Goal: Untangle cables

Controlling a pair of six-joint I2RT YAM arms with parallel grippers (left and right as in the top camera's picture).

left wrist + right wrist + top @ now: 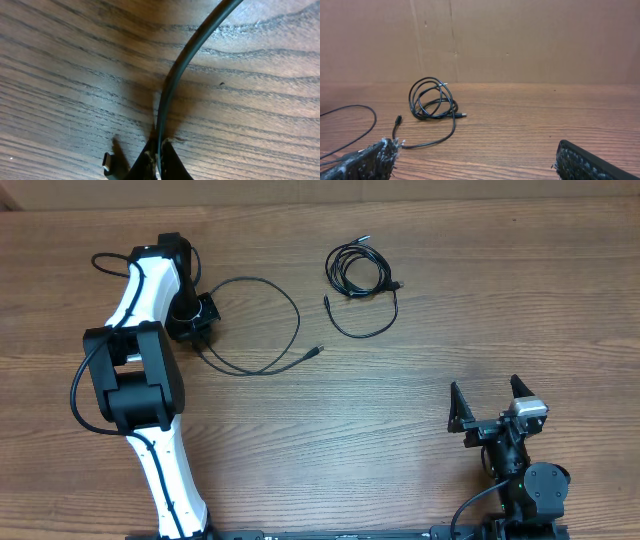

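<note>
Pinching the loose cable [160, 120] down at table level, the left gripper [159, 161] is closed on it. In the left wrist view the cord rises straight out from between the fingertips. A small plug [107, 163] lies just beside them; cannot tell whether it is this cord's own end.

Right gripper [490, 412] sits at the near right with its jaws spread wide and nothing between them, well apart from every cable.

Outward from the grip, the loose cable sweeps in one open loop toward table centre and ends in a free plug [318, 350]. It looks separate from the coiled bundle [357, 268], which lies farther out, its trailing end [328, 301] curving back toward the loop without touching it.

Judgement: the step in hand is securing one already-freed cord; the bundle is not yet undone. The next move calls for drawing this cord away from the bundle, low and slow, so the trailing loop does not sweep into the bundle's end.

Room: the table [400, 430] is bare wood between loop and right gripper, so there is good space there. The left arm's own body crowds the left side. The far edge lies close behind the bundle, with a cardboard wall [520, 40] beyond, so there is little room to pull outward.
</note>
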